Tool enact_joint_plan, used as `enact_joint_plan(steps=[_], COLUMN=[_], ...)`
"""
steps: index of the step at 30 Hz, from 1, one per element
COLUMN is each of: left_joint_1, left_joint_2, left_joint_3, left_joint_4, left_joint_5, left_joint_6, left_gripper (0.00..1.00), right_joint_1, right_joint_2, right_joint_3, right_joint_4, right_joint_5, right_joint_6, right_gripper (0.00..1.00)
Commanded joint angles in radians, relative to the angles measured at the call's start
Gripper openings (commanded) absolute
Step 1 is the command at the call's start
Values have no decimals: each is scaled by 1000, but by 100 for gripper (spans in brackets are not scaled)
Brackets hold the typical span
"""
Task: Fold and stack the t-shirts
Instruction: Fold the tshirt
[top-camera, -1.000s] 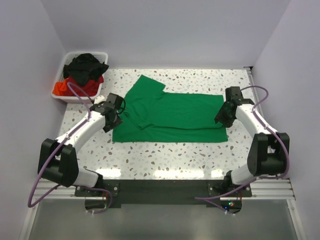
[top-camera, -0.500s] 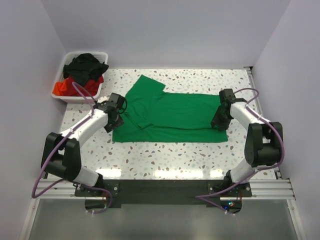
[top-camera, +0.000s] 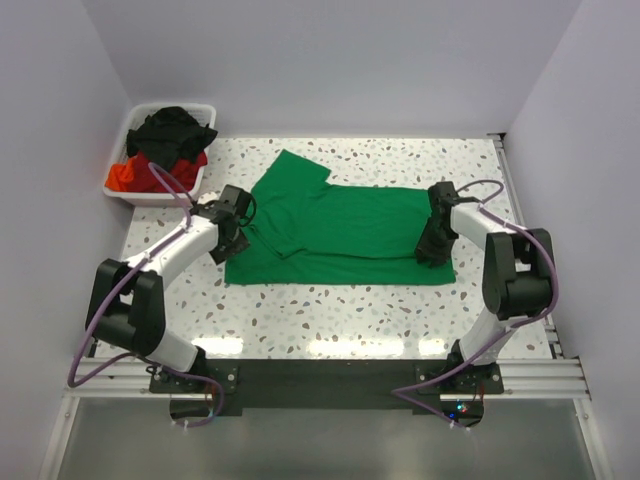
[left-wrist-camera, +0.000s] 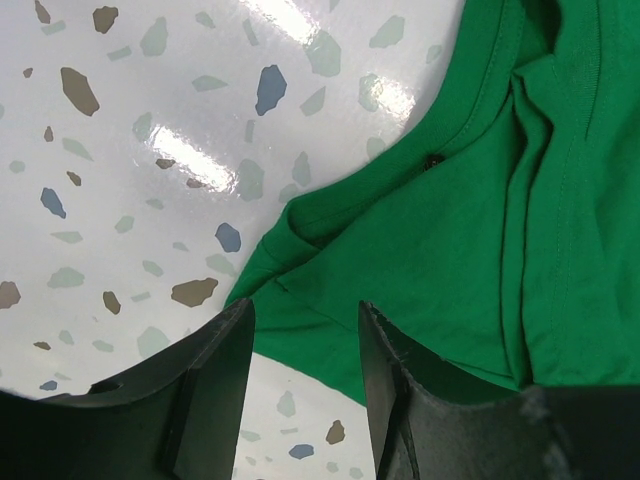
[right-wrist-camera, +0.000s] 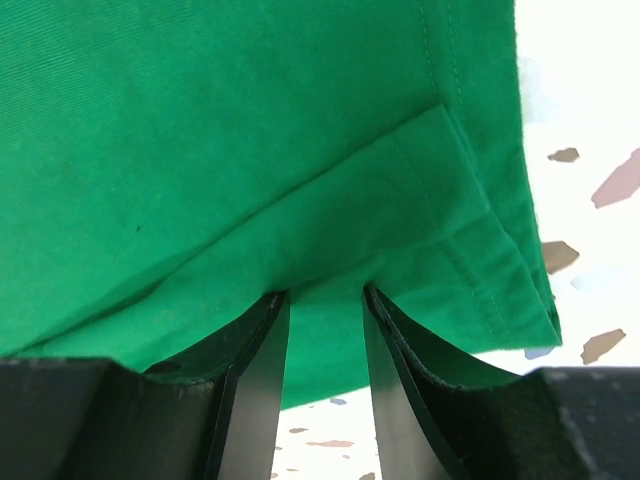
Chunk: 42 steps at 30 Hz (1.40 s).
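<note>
Running along the near side: a bare strip of table (top-camera: 330, 310) lies between the arm bases and the green shirt's (top-camera: 340, 225) lower hem, with more bare top to the left and right of the cloth.
Left arm: it reaches low from its base, slanting forward and inward to the shirt's left edge.
Left gripper (top-camera: 232, 215): in the wrist view (left-wrist-camera: 303, 320) the fingers stand apart, one over the table and one over the cloth. A folded corner of the green shirt (left-wrist-camera: 470, 250) shows between them.
Right arm: elbow raised, forearm bent back inward and down.
Right gripper (top-camera: 432, 250): it is at the shirt's lower right corner. In the wrist view (right-wrist-camera: 325, 300) the fingers are apart with a narrow gap, tips down at the doubled hem (right-wrist-camera: 420, 200).
Green shirt: spread flat mid-table, long side left to right, one sleeve angled toward the far left.
Bin (top-camera: 150, 197): it sits at the far left corner, apart from the left gripper, with a black shirt (top-camera: 175, 130) heaped on a red shirt (top-camera: 130, 175).
</note>
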<state>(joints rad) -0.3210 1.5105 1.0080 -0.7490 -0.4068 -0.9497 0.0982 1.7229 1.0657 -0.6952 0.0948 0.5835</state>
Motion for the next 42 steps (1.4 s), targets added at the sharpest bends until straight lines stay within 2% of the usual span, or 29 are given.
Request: enact_joint_plan(steps=[1,21,25,31,42], left_joint_1=[8,10,10,-27,-128], left_joint_2=[7,21,14,60,194], left_joint_3=[44,72,70,98,138], left_joint_4=[23,46,124,154,223], left_joint_5=[-3,8,112,246,347], left_joint_6=[14,37,81,126,108], left_gripper=[51,50,50,47,47], right_joint_1=[3,3,1,1,5], right_joint_2=[26,107,86,61,30], right_joint_3=[46,221,227,221,198], right_joint_4=[33,8,6,-3,-12], right_joint_5=[23,59,65,56,48], right_joint_6=[12,18,18,18,19], right_gripper=[38,37,37,37,37])
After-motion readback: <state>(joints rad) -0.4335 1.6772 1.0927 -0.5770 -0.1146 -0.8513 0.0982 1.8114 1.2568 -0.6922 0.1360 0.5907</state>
